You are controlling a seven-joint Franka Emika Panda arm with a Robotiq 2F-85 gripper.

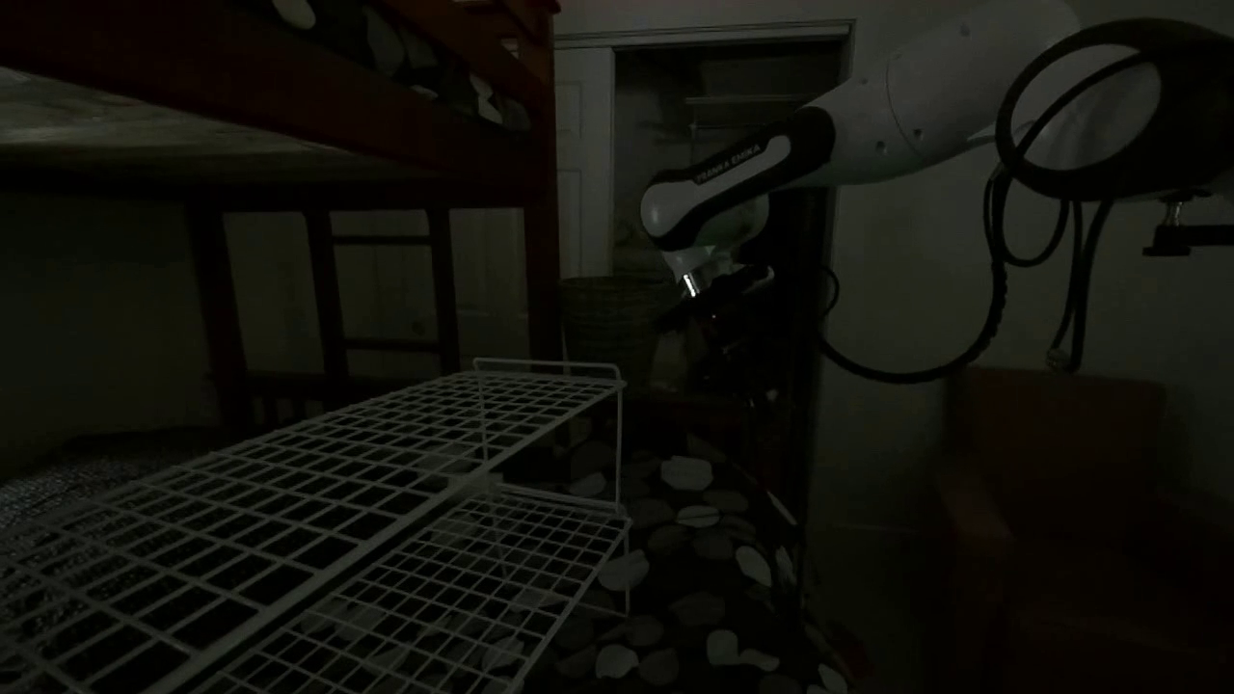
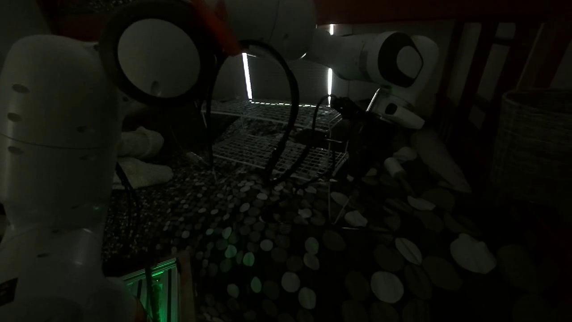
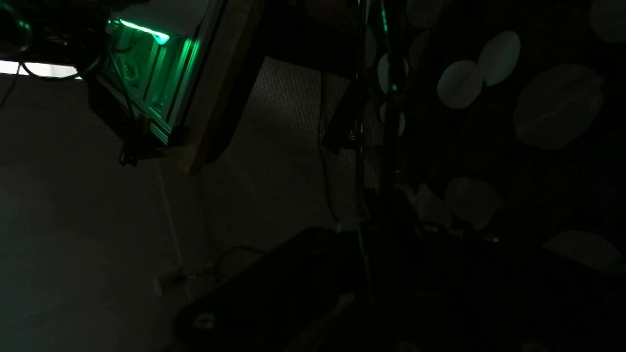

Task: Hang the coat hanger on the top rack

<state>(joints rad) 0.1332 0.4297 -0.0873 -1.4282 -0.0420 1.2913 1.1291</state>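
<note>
The scene is very dark. The white wire-grid top rack (image 1: 443,495) runs across the lower left in an exterior view and shows behind the arm's cables in an exterior view (image 2: 268,117). My black gripper (image 1: 750,371) points downward, apart from the rack, beyond its end in that first picture. In the wrist view the jaws (image 3: 386,198) look closed around a long, thin, dark thing, apparently the coat hanger (image 3: 390,146), which extends up the picture with faint green glints. The hanger's full outline is lost in darkness in both exterior views.
A smaller lower wire tier (image 1: 453,569) sits below the top rack. Both stand on spotted bedding (image 1: 699,516). A wooden bunk bed (image 1: 386,145) overhangs the left. A wicker basket (image 1: 607,308) stands behind the arm. An armchair (image 1: 1070,453) is at the right. Loose cables (image 2: 292,98) hang from the arm.
</note>
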